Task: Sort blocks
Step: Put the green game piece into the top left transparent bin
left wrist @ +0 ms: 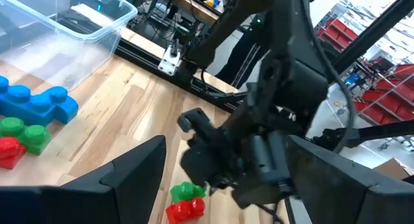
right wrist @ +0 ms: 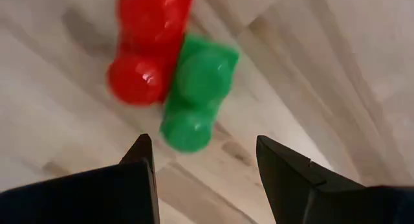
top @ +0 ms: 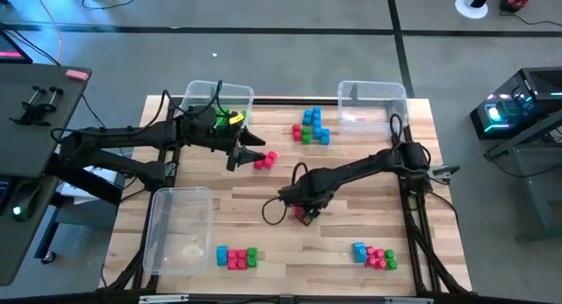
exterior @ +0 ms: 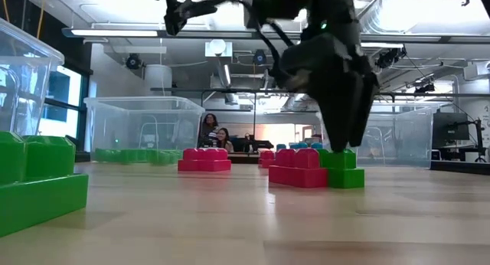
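A red brick (right wrist: 147, 49) and a green brick (right wrist: 194, 98) lie side by side on the wooden table near its middle (top: 306, 218); the low view shows them too (exterior: 314, 169). My right gripper (top: 303, 207) points straight down just over the green brick, open, one fingertip to either side of it (right wrist: 204, 153). My left gripper (top: 255, 150) hangs open above the table beside the far left bin, close to a small red block cluster (top: 265, 160). It looks across at the right arm (left wrist: 226, 146).
Clear bins stand at the far left (top: 219, 97), with green and yellow pieces inside, at the far right (top: 373, 102) and at the near left (top: 180, 225). Mixed block clusters lie at the far middle (top: 312, 126), near middle (top: 237, 257) and near right (top: 375, 256).
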You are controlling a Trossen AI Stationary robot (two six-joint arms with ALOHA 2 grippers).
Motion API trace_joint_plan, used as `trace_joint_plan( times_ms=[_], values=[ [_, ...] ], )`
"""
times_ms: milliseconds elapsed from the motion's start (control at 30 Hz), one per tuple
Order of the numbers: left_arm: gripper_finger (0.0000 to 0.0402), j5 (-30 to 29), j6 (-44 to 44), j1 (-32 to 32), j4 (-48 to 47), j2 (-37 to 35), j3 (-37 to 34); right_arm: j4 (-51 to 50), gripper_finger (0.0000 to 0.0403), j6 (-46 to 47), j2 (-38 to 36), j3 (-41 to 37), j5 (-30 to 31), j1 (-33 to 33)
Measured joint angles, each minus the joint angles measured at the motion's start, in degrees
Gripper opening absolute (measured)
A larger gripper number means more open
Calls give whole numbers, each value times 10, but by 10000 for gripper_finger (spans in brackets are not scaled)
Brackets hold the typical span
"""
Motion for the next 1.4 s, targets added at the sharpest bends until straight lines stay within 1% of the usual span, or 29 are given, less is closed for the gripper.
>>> trace_joint_plan(
  times_ms=[67,200,367,533,700,767,833,933,1033,1067,1167,1233,1300,1400],
  values=[
    [303,0,0,0,0,0,0,10,149,11,-1,3,9,7],
    [303,0,0,0,0,0,0,-1,149,28,8,3,36,12],
    [303,-1,0,0,6,0,0,7,149,41,33,3,39,9],
    [303,-2,0,0,7,0,0,11,149,31,60,4,35,8],
    [303,-3,-5,0,8,0,0,21,147,15,68,6,31,6],
    [303,-3,-6,0,8,0,0,28,136,8,68,2,30,3],
    [303,-3,-6,0,8,0,0,29,114,1,69,2,28,1],
    [303,-3,-10,0,9,0,0,35,65,-12,70,2,23,-2],
    [303,-2,-10,0,14,0,0,28,16,-22,66,1,30,-3],
    [303,3,-10,0,22,0,0,27,10,-26,65,0,31,-3],
    [303,25,-10,0,52,-2,4,9,15,-38,54,-1,36,-3],
    [303,31,-5,2,51,-5,17,-30,10,-43,36,-1,48,-3],
    [303,31,13,4,52,-7,34,-62,4,-49,0,-1,57,-2],
    [303,29,43,4,49,-8,55,-89,5,-45,-63,0,67,-2]
  ],
)
